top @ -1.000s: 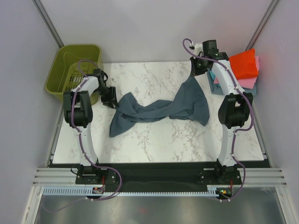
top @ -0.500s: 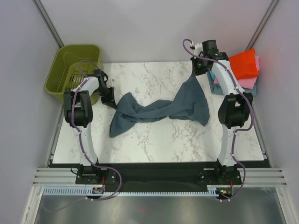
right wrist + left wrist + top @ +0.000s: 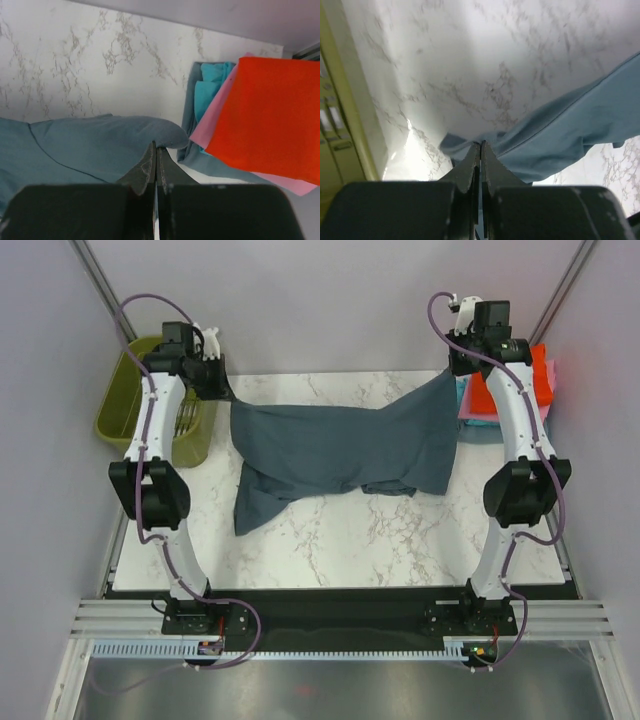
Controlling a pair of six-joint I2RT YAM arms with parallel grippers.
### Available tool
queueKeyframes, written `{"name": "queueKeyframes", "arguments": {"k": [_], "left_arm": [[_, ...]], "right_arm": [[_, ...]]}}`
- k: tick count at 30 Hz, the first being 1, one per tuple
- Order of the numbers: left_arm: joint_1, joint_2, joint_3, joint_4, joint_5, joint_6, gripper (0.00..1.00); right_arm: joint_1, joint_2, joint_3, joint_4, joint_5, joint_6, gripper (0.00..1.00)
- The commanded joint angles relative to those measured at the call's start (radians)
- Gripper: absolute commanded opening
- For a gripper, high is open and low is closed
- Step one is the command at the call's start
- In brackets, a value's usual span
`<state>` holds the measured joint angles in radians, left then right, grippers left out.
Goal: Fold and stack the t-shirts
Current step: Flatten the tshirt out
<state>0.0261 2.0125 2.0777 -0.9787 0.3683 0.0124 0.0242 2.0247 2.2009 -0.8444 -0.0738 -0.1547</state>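
The slate blue-grey t-shirt (image 3: 340, 445) hangs stretched across the back of the table, its lower part trailing on the marble toward the front left. My left gripper (image 3: 224, 392) is shut on its left corner (image 3: 465, 142), and my right gripper (image 3: 454, 372) is shut on its right corner (image 3: 165, 132). In both wrist views the jaws stand pressed together with cloth pinched at the tips. Folded t-shirts are stacked at the back right: red-orange (image 3: 270, 120) on top, pink (image 3: 215, 125) and teal blue (image 3: 215, 80) under it. My right arm partly hides that stack in the top view.
The olive-green plastic basket (image 3: 125, 400) stands on the table's back left corner, just behind my left arm, and shows at the left edge (image 3: 340, 125) of the left wrist view. The white marble table (image 3: 380, 550) reaches to the front edge.
My left gripper closed on the shirt's left edge. Both arms then rose and moved back and apart, pulling the bunched shirt out into a wide spread.
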Motion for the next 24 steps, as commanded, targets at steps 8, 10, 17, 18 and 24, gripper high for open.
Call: {"name": "queueKeyframes", "arguments": {"k": [8,10,17,18,24], "left_arm": [[0.006,-0.250,0.133,-0.018,0.118,0.069,0.02],[0.006,-0.317,0.130,-0.017,0.153,0.075,0.02],[0.006,-0.587,0.076,0.023,0.202,0.080,0.02],[0.008,-0.627,0.044,0.046,0.201,0.083,0.02],[0.006,-0.857,-0.013,0.078,0.186,0.126,0.02]], "right_arm": [[0.006,-0.308,-0.004,0.103,0.062,0.046,0.00],[0.006,-0.406,-0.053,0.114,0.057,0.047,0.00],[0.006,-0.795,-0.243,0.153,0.034,0.060,0.00],[0.006,-0.832,-0.263,0.153,0.040,0.072,0.00],[0.006,-1.029,-0.213,0.117,0.117,0.087,0.00]]}}
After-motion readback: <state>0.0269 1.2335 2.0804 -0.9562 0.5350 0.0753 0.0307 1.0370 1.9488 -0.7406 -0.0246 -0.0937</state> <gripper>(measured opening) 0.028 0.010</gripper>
